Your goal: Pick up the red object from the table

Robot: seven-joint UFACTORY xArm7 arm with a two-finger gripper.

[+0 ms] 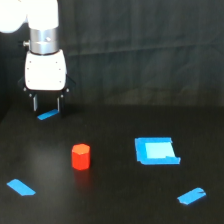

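- The pincer [46, 104] hung at the upper left of the exterior view, fingers pointing down, parted by a modest gap with nothing between them; it held nothing.
- Its fingertips [35, 105] stood just above a blue tape strip [48, 115] at the rear of the tabletop [110, 200].
- The red object [80, 156] stood upright on the tabletop, nearer the camera than the pincer and slightly toward the exterior view's right, well apart from it.
- Handling judgement: the object appeared to be a small rigid block, probably light, with faceted sides and a flat top. It looked unlikely to deform or break under a firm squeeze.
- Recommended hold: across two opposite side facets, at about mid-height, approached from directly above. Flat facets should seat the fingers better than edges; a hold on edges could let the block twist.
- The object looked narrower than the finger gap, so it should fit between the fingers.
- Containers: none were visible. A blue square patch [156, 150] and two further blue tape pieces [21, 187] [191, 196] lay flat on the tabletop and held nothing.
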